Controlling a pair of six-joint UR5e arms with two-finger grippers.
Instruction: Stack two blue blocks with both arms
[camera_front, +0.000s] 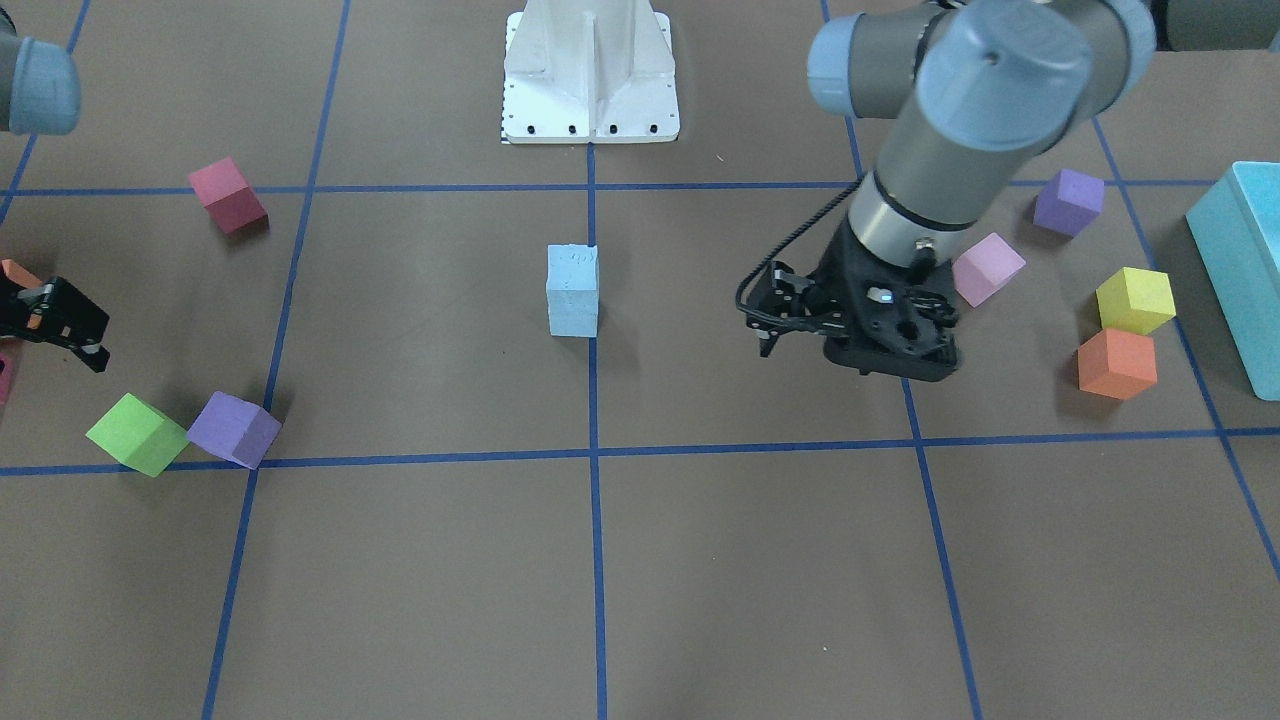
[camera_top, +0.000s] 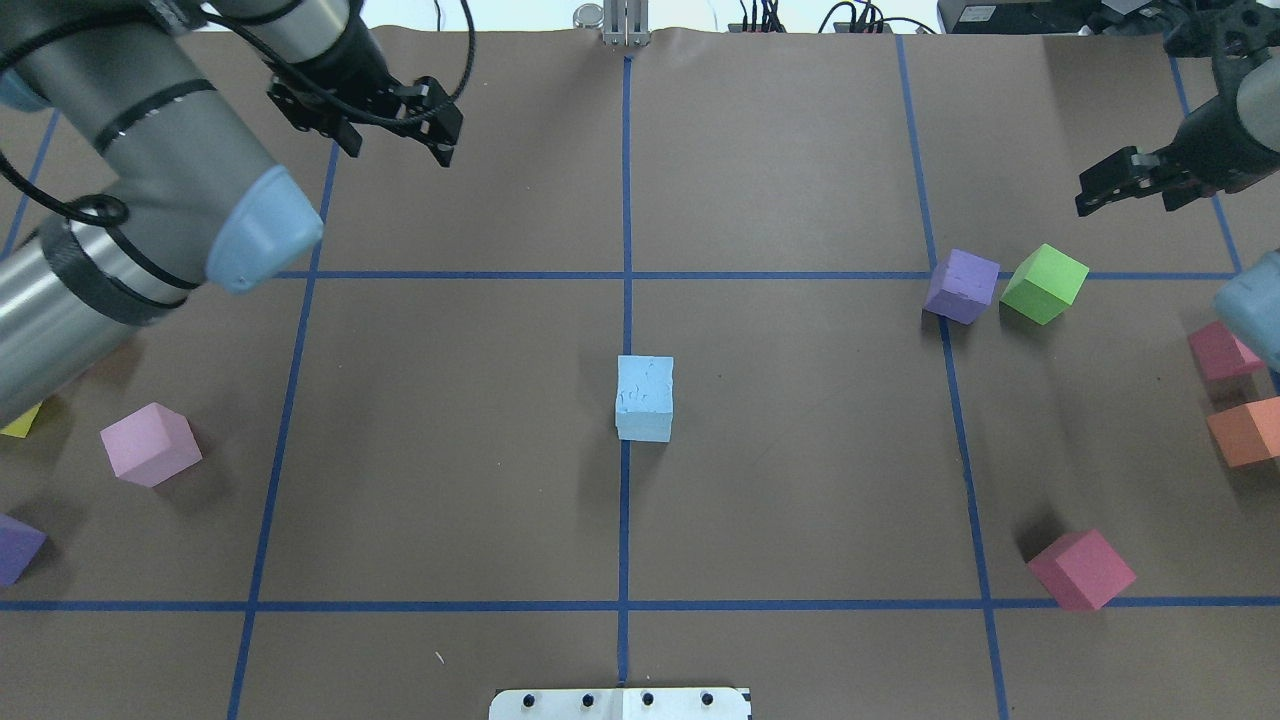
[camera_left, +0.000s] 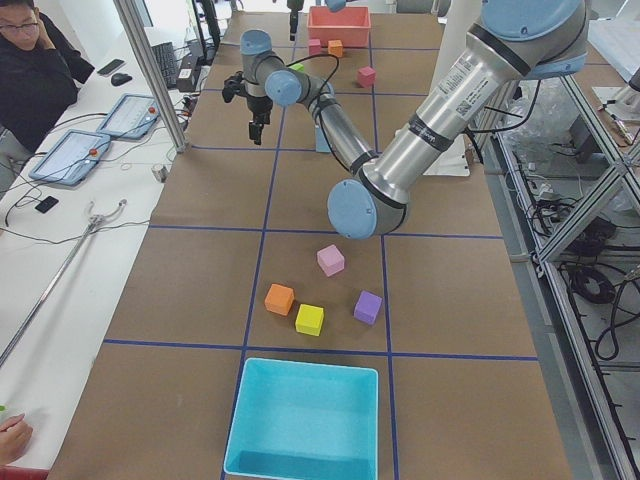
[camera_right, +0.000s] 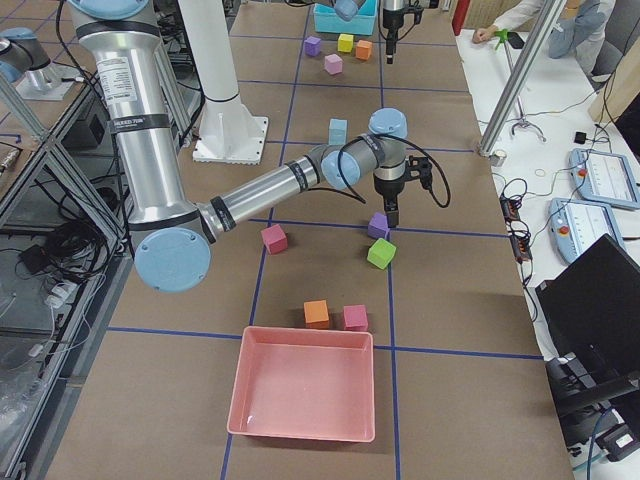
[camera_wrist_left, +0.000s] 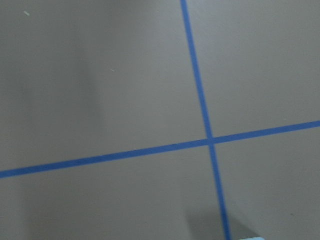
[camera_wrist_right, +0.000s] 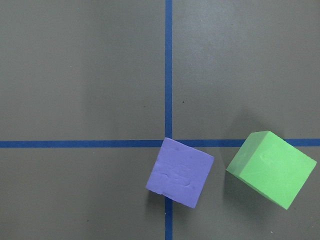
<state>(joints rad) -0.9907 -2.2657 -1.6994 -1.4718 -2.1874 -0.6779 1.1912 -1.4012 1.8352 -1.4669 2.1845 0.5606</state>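
Observation:
The two blue blocks (camera_front: 572, 290) stand stacked one on the other at the table's centre, on the middle tape line; they also show in the overhead view (camera_top: 645, 398). Neither gripper touches them. My left gripper (camera_top: 398, 140) hangs above the table far out on the left, away from the stack, with its jaws spread and empty. My right gripper (camera_top: 1095, 195) hovers at the far right, beyond the purple cube (camera_top: 961, 285) and the green cube (camera_top: 1044, 283), and looks open and empty. The wrist views show no fingers.
A pink cube (camera_top: 150, 445) and other cubes lie on the left, near a teal box (camera_front: 1245, 270). Magenta (camera_top: 1081, 570), orange (camera_top: 1245, 432) and red cubes lie on the right, near a pink tray (camera_right: 305, 385). The white base stand (camera_front: 590, 75) is on the robot's side.

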